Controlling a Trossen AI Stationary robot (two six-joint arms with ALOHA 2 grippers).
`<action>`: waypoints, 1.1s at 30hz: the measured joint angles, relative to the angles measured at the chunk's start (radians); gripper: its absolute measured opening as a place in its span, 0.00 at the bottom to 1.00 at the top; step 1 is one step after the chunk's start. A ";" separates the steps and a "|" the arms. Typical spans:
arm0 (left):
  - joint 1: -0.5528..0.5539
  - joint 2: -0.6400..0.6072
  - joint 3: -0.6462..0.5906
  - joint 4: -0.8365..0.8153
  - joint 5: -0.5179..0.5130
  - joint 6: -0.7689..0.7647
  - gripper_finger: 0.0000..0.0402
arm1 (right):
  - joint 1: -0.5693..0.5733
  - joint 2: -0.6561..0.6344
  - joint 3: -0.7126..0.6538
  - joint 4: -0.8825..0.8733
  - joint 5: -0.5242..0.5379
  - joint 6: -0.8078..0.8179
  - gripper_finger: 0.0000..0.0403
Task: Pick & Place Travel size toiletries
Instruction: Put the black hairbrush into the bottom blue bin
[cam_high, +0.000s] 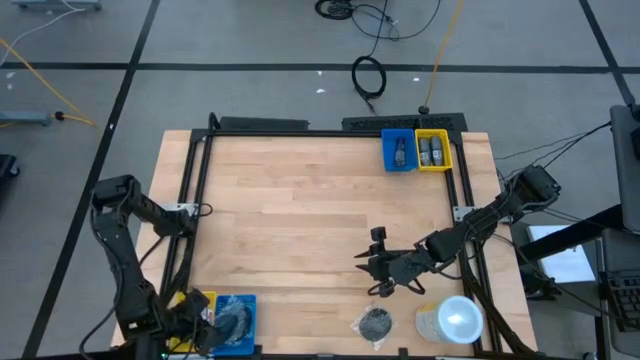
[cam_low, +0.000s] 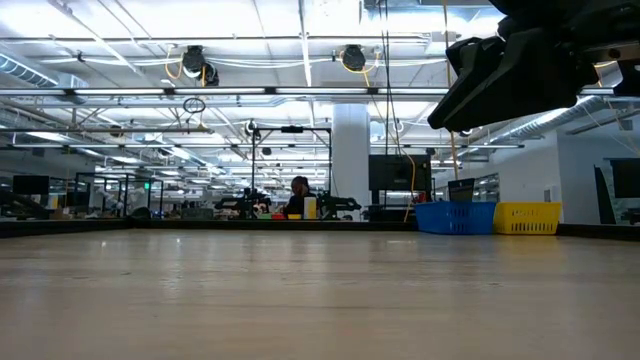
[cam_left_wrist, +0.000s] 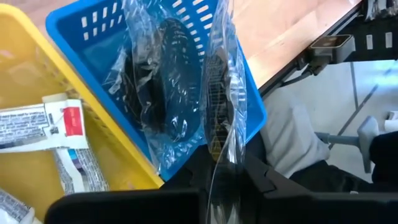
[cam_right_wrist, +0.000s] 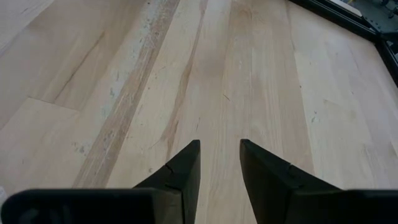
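Clear wrap is pinched in the left gripper, the jaws closed on its edge, and a dark round disc in that wrap hangs over the near blue bin, beside the yellow bin with its white tube. Over to the right gripper: fingers narrowly parted, holding nothing, above bare table. Another wrapped disc lies just this side of those jaws, toward the near edge beside the white-lidded cup, so the right arm looks far nearer.

High view looks straight down on the table; low view skims it; wrist views sit close.
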 joint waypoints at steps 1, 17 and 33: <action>0.003 0.000 0.000 0.000 0.000 0.005 0.08 | 0.000 0.000 0.000 0.000 0.000 0.000 0.26; 0.050 0.000 0.000 0.002 0.070 0.077 0.11 | 0.000 0.000 0.000 0.000 0.000 0.000 0.26; 0.057 0.000 0.000 -0.047 0.079 0.105 0.41 | 0.000 0.000 0.000 0.000 0.000 0.000 0.26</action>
